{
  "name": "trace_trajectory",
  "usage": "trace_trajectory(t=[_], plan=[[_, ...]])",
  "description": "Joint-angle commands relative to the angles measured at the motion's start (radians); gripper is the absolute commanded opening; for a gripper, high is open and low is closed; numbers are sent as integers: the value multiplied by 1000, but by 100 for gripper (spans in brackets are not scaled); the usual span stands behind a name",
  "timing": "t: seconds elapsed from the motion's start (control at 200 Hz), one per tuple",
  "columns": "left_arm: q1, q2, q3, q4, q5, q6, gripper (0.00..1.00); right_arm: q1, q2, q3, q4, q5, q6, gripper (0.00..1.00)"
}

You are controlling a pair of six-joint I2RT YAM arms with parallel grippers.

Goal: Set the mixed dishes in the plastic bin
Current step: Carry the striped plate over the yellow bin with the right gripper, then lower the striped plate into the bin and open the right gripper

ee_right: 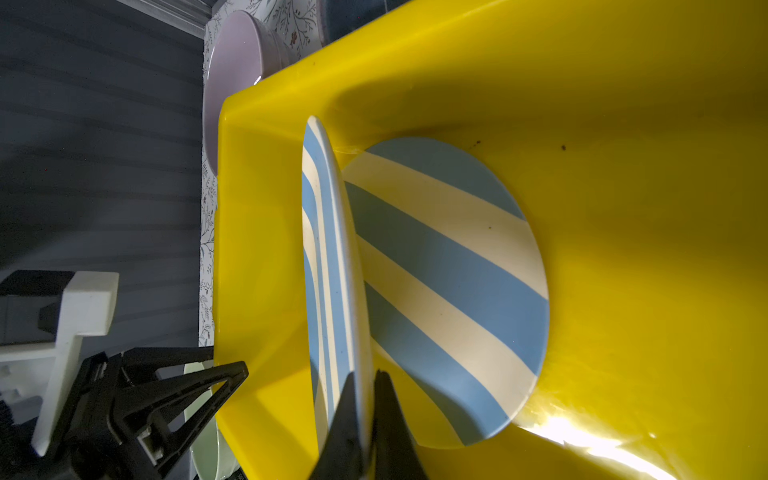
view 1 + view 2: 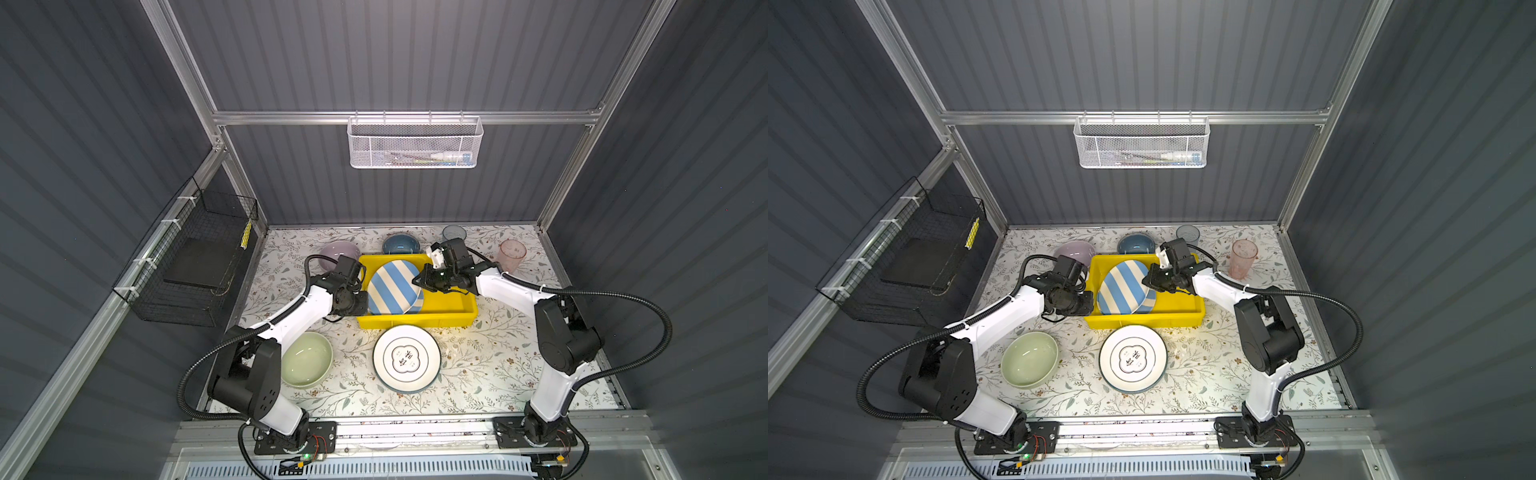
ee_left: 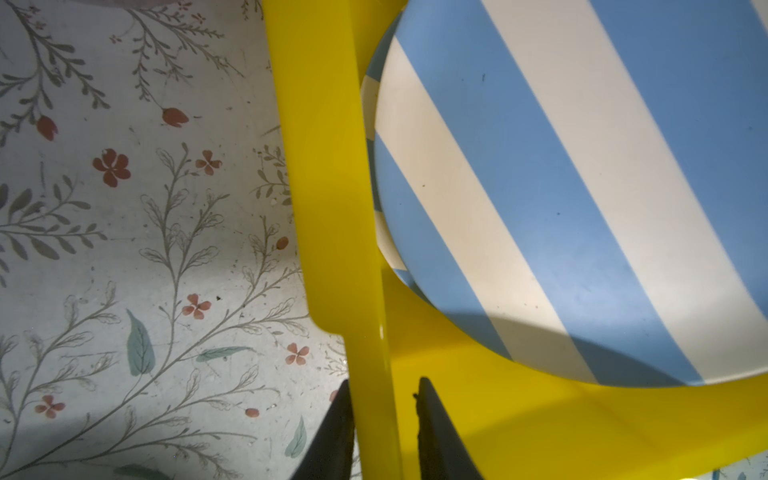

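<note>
The yellow plastic bin stands mid-table. A blue-white striped plate leans tilted inside it. My right gripper is shut on the plate's right rim, which I see edge-on. A round striped face shows beside that rim, toward the bin's floor. It belongs to a second plate. My left gripper straddles the bin's left wall, one finger outside and one inside, closed on it.
On the table around the bin are a white dark-rimmed plate, a pale green bowl, a lilac bowl, a blue bowl, a blue tumbler and a pink tumbler. A white mesh basket hangs behind and a black wire basket at left.
</note>
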Motion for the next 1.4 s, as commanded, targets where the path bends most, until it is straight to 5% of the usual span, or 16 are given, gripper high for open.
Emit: trace_trajectory(t=[0.0,0.19,0.74,1.396], plan=[[6,-3,18,4,19,2,27,1,15,-14,62,-38,21,0],[6,-7,18,-3,23,5,27,0,37,-27,64,-28,13,3],[6,-21,21,-10,23,4,27,2,93,13,-82,76,-76,34],[7,-44,14,-13,16,5,30,32,156,76,-184,152,-127,47]])
